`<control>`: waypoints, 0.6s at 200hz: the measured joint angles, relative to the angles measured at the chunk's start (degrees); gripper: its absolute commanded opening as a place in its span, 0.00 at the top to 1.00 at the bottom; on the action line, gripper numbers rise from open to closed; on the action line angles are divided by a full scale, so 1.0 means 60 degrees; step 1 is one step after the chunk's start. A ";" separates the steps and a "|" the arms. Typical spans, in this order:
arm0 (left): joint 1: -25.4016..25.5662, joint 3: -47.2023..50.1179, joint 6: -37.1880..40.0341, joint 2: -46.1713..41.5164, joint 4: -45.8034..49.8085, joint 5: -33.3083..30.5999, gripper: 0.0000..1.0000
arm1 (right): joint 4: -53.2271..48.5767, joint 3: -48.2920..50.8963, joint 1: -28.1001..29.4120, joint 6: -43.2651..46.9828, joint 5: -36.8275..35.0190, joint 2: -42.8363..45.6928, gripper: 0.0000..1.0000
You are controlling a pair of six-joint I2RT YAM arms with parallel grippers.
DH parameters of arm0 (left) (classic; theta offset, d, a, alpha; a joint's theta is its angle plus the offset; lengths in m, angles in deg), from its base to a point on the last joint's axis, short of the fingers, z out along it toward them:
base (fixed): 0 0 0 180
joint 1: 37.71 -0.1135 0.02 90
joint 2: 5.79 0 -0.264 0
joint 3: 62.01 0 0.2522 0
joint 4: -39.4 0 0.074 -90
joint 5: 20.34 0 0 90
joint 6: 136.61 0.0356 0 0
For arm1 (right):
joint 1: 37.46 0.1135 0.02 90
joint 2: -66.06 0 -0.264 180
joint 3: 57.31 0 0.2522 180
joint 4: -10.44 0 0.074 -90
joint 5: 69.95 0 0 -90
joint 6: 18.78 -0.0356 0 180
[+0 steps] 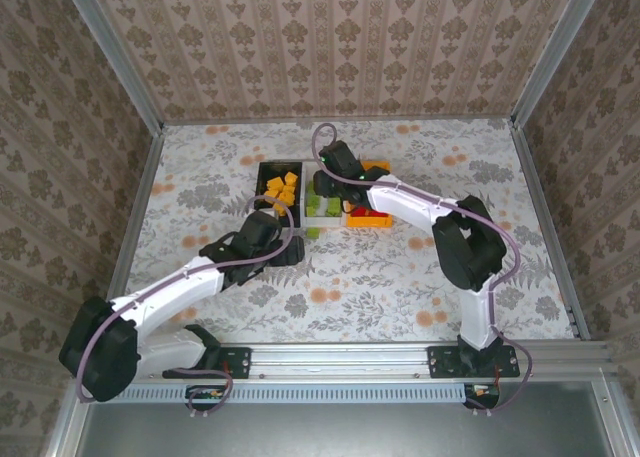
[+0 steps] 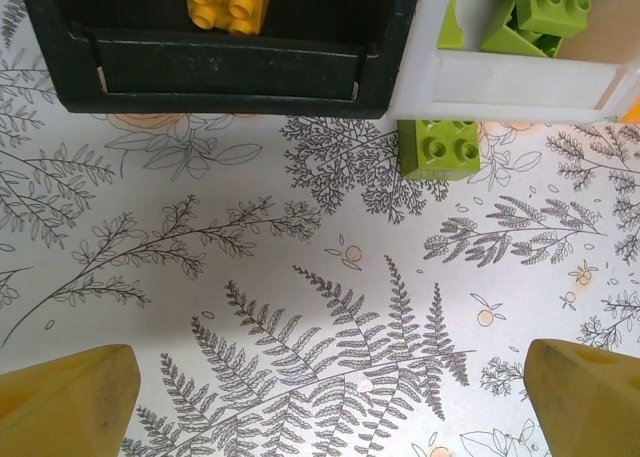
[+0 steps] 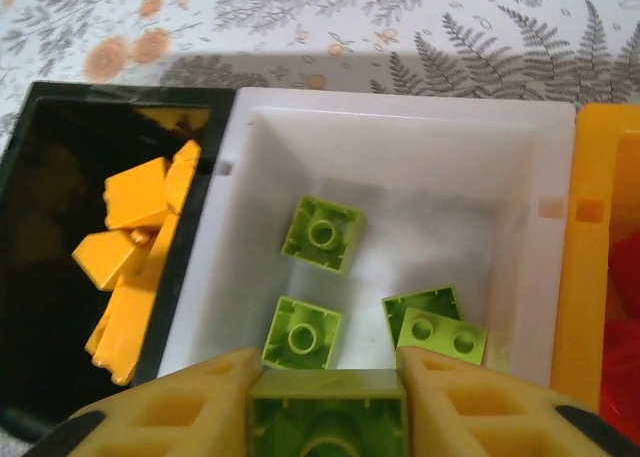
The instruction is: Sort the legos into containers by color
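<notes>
- My right gripper (image 3: 327,375) is clenched on a green brick (image 3: 327,417). Both fingers press its flat side walls, and it hangs over the near end of the white bin (image 3: 400,127).
- The brick looks hard, light and glossy. It won't crush, but it could slip or twist in the pads. The plain opposite walls are the place to pinch, keeping the studs clear.
- Below this gripper the white bin holds what I judge to be four green legos (image 3: 322,234); the two on the right overlap, so that count is unsure.
- To this gripper's left is the black bin (image 3: 120,92), with a jumbled heap of orange-yellow bricks (image 3: 135,192). To its right is the orange bin (image 3: 590,227), with red (image 3: 625,352) at the frame's edge.
- That makes three bins in a row, walls touching.
- My left gripper (image 2: 320,407) is spread wide and empty above the table.
- One loose green brick (image 2: 440,149) lies ahead of the left gripper and slightly right, just beside the white bin's outer wall.
</notes>
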 measured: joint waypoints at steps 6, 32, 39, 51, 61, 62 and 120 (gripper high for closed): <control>0.0018 0.0000 0.0004 0.0047 -0.0018 0.0007 0.00 | -0.0076 -0.0066 -0.0022 0.0029 0.0007 -0.0073 0.37; 0.0055 -0.0073 0.0029 0.0313 -0.0025 0.0036 0.00 | -0.0175 -0.0200 -0.0036 0.0113 0.0033 -0.0098 0.23; 0.0062 -0.0102 0.0040 0.0379 -0.0029 0.0033 0.00 | -0.0157 -0.0208 -0.0036 0.0142 0.0040 -0.0062 0.22; 0.0091 -0.0135 0.0076 0.0444 -0.0033 0.0033 0.00 | -0.0153 -0.0200 -0.0033 0.0149 0.0040 0.0055 0.21; 0.0127 -0.0182 0.0120 0.0499 -0.0040 0.0033 0.00 | -0.0131 -0.0138 -0.0033 0.0149 0.0051 0.0251 0.20; 0.0131 -0.0182 0.0124 0.0506 -0.0044 0.0033 0.00 | -0.0127 -0.0124 -0.0033 0.0149 0.0051 0.0277 0.20; 0.0517 -0.0925 0.0550 0.1206 -0.0211 -0.0106 0.00 | 0.0834 0.2331 0.0022 0.0025 0.0259 0.3446 0.19</control>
